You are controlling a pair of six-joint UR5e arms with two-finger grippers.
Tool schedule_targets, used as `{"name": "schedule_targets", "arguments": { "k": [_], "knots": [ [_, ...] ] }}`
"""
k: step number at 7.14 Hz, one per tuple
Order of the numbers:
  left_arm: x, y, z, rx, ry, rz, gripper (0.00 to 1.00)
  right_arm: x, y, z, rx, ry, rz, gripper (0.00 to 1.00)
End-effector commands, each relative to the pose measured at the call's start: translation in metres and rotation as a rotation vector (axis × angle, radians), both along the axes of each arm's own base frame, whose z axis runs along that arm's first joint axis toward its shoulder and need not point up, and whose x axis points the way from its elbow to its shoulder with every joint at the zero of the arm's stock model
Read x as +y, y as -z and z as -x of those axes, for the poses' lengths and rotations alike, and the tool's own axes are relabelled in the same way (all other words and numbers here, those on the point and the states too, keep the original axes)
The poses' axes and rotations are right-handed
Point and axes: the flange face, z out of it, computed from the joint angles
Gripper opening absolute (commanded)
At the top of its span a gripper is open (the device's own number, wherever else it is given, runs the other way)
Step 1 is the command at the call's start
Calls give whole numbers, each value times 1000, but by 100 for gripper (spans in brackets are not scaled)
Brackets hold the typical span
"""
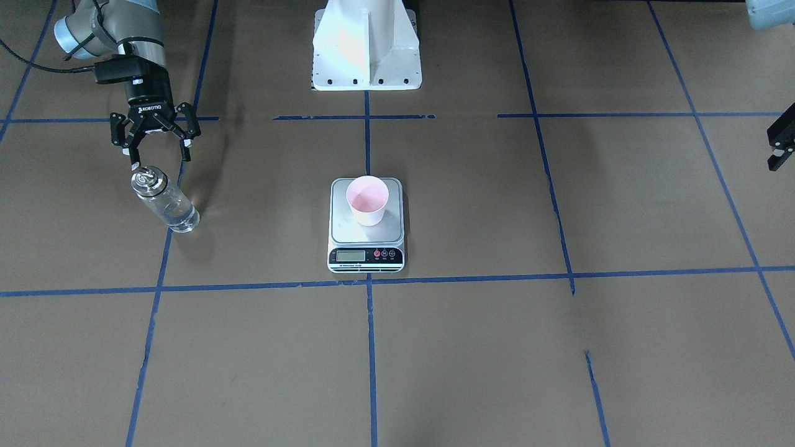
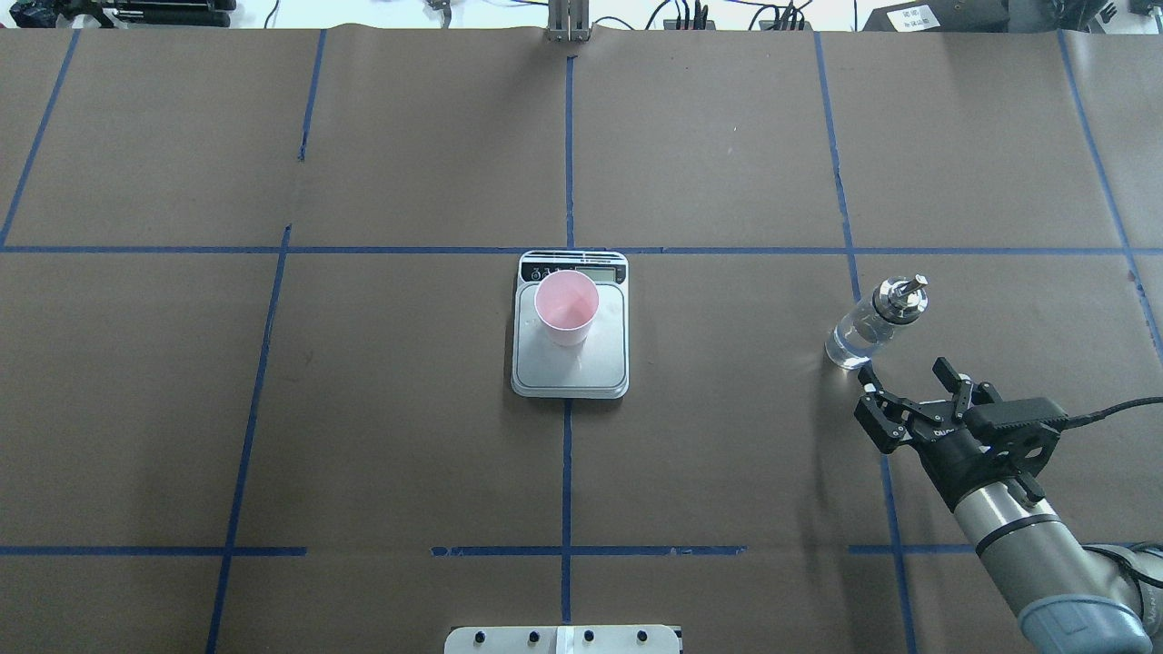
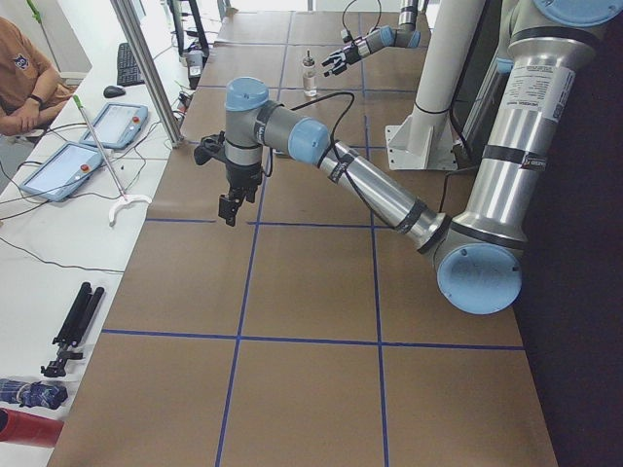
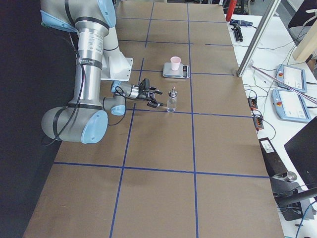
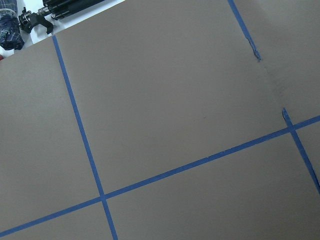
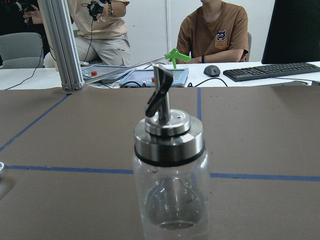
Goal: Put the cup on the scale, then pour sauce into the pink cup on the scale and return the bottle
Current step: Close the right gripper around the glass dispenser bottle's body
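Observation:
The pink cup (image 1: 367, 200) stands upright on the steel plate of the scale (image 1: 348, 231), at the table's middle; it also shows in the overhead view (image 2: 566, 307) on the scale (image 2: 571, 368). The clear glass bottle (image 1: 164, 202) with its metal pour spout stands upright on the table to the robot's right, a little clear sauce in its bottom (image 2: 847, 350). My right gripper (image 2: 904, 372) is open, level with the bottle and just short of it, not touching. The right wrist view shows the bottle (image 6: 170, 165) close and centred. My left gripper (image 1: 780, 146) hangs far off to the left; it is open.
The white robot base (image 1: 366, 46) stands at the table's near-robot edge. Blue tape lines (image 2: 568, 154) grid the brown table cover. Operators, tablets (image 3: 112, 125) and an aluminium post (image 3: 146, 68) lie beyond the far edge.

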Motion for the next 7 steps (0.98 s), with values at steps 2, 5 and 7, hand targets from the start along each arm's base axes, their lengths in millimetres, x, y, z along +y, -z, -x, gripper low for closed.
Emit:
{"name": "schedule_targets", "arguments": {
  "k": [2,5,7],
  "knots": [
    [0,1,0,0,0,-1,100,-3,-8,5,84,-46,-50,100],
    [-1,-2,-1,-3,-1,4,100,-5,-3,28,65,-47,-53,100],
    [-1,-2,-1,-4,0,5,100,-7,-5,27,90,-55,-66,100]
  ]
}}
